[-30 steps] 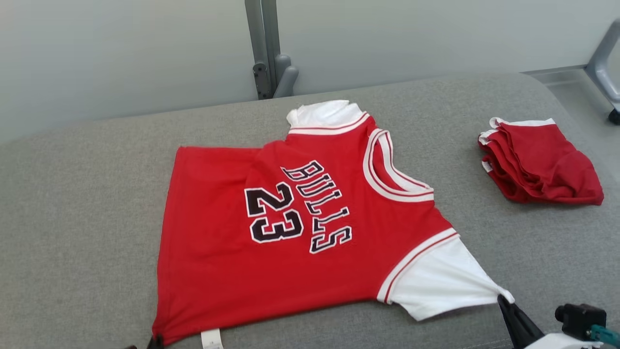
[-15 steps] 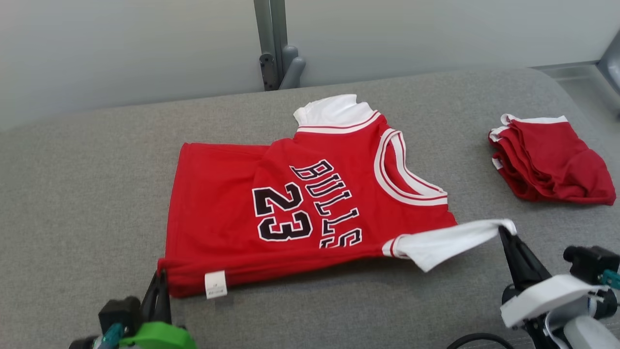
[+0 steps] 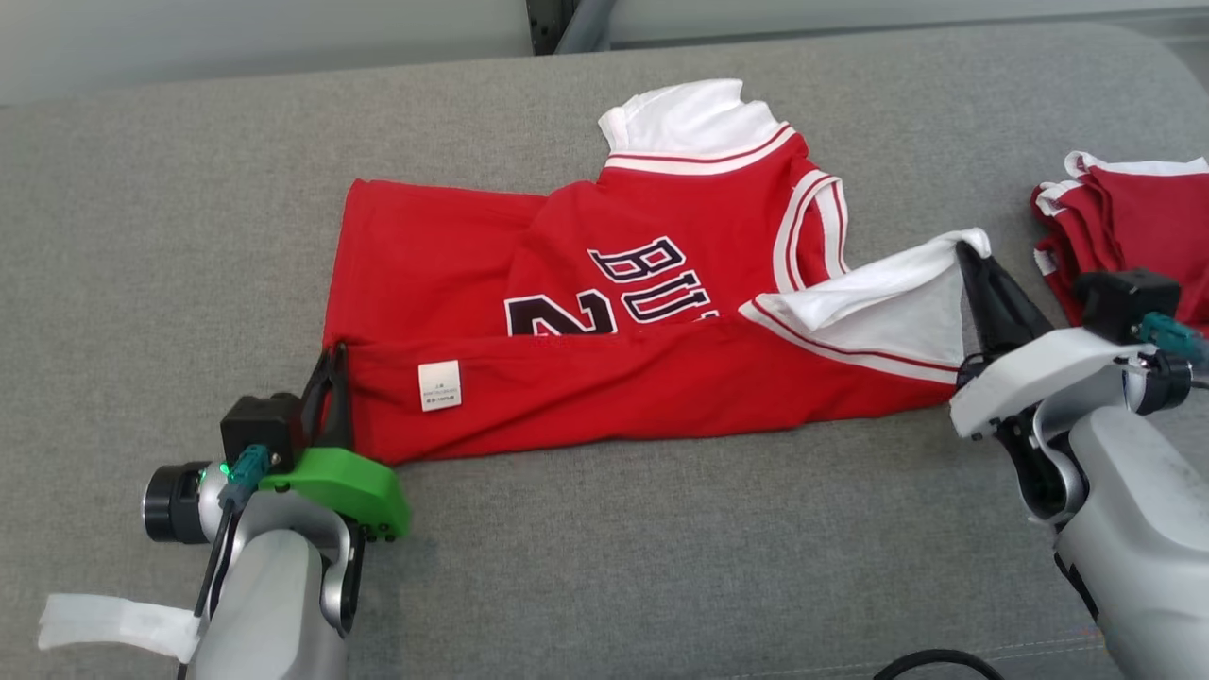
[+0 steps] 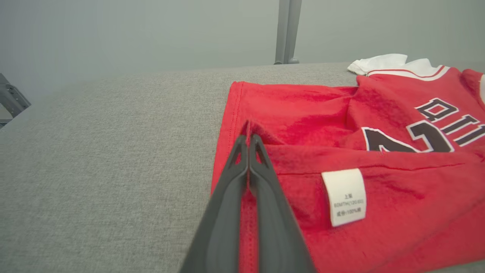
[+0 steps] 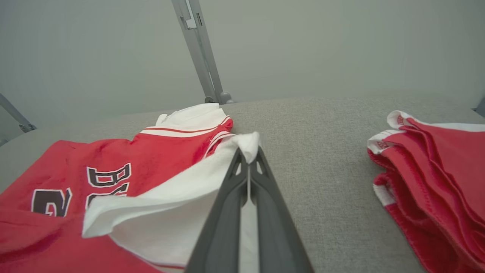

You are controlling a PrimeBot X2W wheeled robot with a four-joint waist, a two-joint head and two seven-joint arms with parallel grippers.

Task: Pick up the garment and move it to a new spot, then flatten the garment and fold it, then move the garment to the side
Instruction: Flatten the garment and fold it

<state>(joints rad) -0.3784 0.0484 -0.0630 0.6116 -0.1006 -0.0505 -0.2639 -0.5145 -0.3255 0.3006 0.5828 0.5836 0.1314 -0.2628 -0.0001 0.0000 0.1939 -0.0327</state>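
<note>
Red jersey (image 3: 652, 283) is laid mid-tabletop (image 3: 142, 236), with its near edge doubled over the lower print. Left hand (image 3: 334, 359) is pressed together on the hem corner (image 3: 364, 387). Right hand (image 3: 967, 250) is pinched on the white sleeve (image 3: 888, 302) at its tip. Fabric is judged light, soft and limp, so sag between the grips is expected. Corners are best held taut and level. Folded red pile (image 3: 1133, 227) is parked well to the right.

The left gripper (image 3: 334, 359), on a green-capped wrist at lower left, points up the view with its fingers pinched together on the jersey's (image 3: 614, 397) hem corner. The right gripper (image 3: 965, 250), white-wristed, leans left, clamped on the sleeve tip and apparently raised slightly.
</note>
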